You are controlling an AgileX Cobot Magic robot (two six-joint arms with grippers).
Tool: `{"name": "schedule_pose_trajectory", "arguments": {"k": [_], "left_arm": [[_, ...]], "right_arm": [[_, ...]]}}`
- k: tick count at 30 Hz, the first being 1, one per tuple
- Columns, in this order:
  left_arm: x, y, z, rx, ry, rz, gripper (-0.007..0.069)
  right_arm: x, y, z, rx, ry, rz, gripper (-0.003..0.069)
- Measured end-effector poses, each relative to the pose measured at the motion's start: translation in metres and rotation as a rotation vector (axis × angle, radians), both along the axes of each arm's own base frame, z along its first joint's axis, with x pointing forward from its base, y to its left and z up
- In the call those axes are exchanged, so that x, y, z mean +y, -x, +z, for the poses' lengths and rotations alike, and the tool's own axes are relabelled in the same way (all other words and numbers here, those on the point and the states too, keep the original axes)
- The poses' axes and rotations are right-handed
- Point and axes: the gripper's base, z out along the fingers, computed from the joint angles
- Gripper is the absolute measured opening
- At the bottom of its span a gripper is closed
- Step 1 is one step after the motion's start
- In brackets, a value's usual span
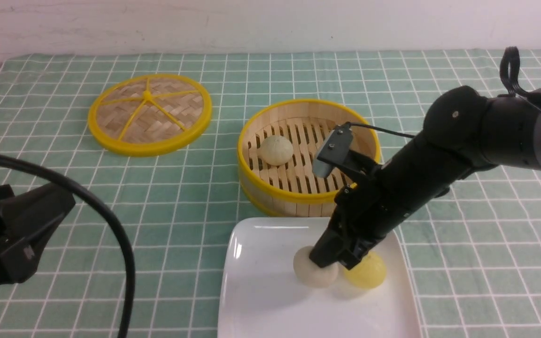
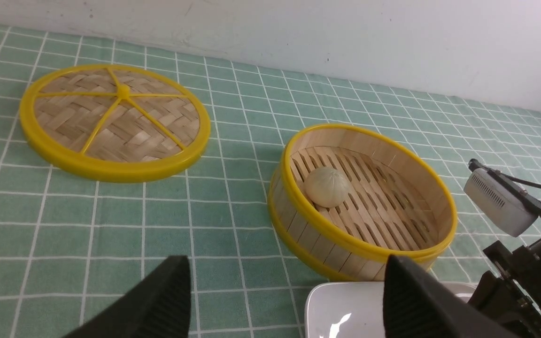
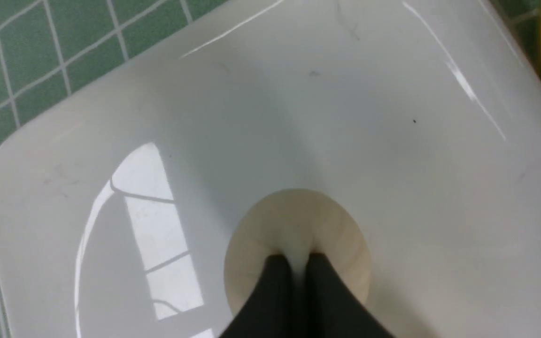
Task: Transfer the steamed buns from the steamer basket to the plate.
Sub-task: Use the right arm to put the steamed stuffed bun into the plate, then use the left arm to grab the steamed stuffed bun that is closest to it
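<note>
My right gripper (image 1: 328,264) (image 3: 297,261) is down on the white plate (image 1: 270,305) (image 3: 392,141), shut on the top of a pale beige steamed bun (image 1: 313,276) (image 3: 298,220) that rests on the plate. A yellow bun (image 1: 368,273) lies just right of it, partly hidden by the gripper. Another beige bun (image 1: 276,150) (image 2: 328,187) sits on the slatted floor of the steamer basket (image 1: 251,141) (image 2: 369,245), behind the plate. My left gripper (image 2: 287,265) is open and holds nothing, hovering left of the plate.
The woven yellow-rimmed lid (image 1: 149,114) (image 2: 111,119) lies flat at the back left on the green checked cloth. A thick black cable (image 1: 111,220) loops from the left arm. A wall stands behind the table.
</note>
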Motion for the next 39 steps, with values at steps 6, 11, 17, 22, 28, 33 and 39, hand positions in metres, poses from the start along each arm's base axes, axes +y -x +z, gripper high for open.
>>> {"name": "schedule_pose_trajectory", "arguments": {"k": [6,11,17,22,28,33,39], "left_arm": [[0.0,0.0,0.0,0.0,0.0,0.0,0.0544],[0.0,0.0,0.0,0.001,0.0,-0.001,0.0544],[0.0,0.0,0.0,0.005,0.0,-0.005,0.0544],[0.0,0.0,-0.001,0.006,0.0,-0.006,0.0544],[-0.001,0.0,-0.001,0.007,0.0,-0.007,0.0544],[-0.001,0.0,-0.001,0.007,0.0,-0.007,0.0544],[-0.001,0.0,-0.001,0.009,-0.001,-0.008,0.0544]], "right_arm": [[-0.001,-0.002,0.0,-0.022,0.008,-0.009,0.0038],[-0.002,-0.002,-0.002,-0.032,0.03,0.005,0.0044],[-0.003,-0.003,-0.002,-0.041,0.045,0.007,0.0081],[-0.003,-0.003,-0.002,-0.043,0.047,0.008,0.0199],[-0.003,-0.003,-0.002,-0.043,0.047,0.008,0.0371],[-0.001,-0.007,0.007,-0.072,0.033,0.008,0.0416],[-0.002,-0.01,0.084,-0.311,-0.071,-0.029,0.0418]]}}
